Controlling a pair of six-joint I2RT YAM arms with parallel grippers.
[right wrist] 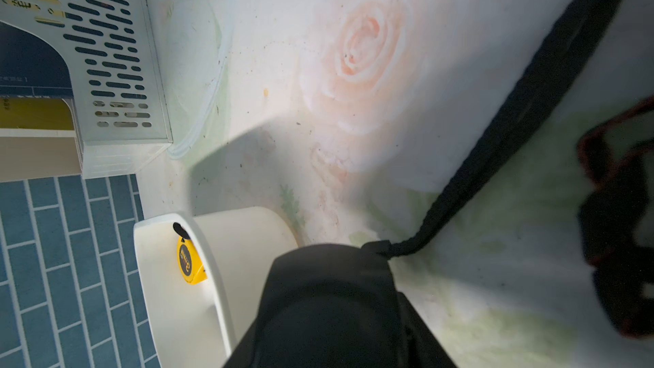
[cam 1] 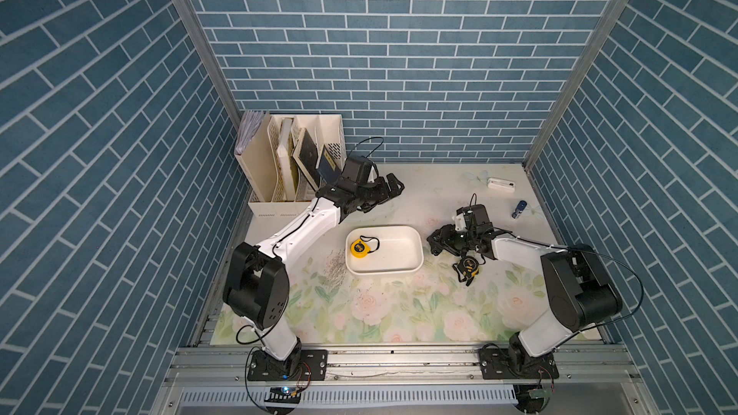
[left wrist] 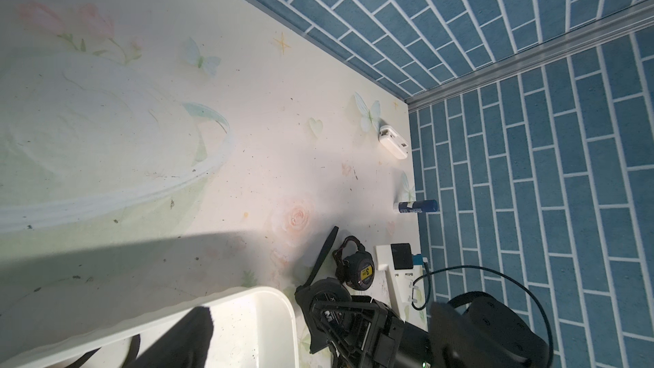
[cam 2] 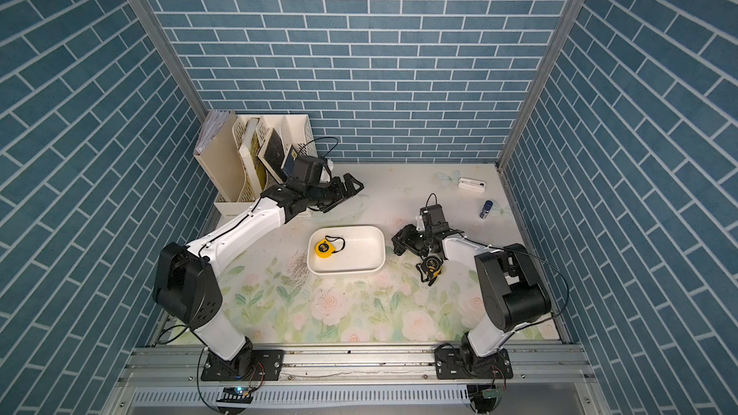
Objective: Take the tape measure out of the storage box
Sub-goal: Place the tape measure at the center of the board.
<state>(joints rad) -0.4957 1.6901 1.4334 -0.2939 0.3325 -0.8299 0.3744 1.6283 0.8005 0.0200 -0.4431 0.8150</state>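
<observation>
Right wrist view: my right jaws, part closed, grip a black tape measure (right wrist: 329,299) just outside the storage box (right wrist: 247,235). My left jaws hang spread wide, holding nothing. The yellow tape measure (right wrist: 189,263) lies inside, close to the end wall, where a careless reach may knock the rim and slide the box.
</observation>
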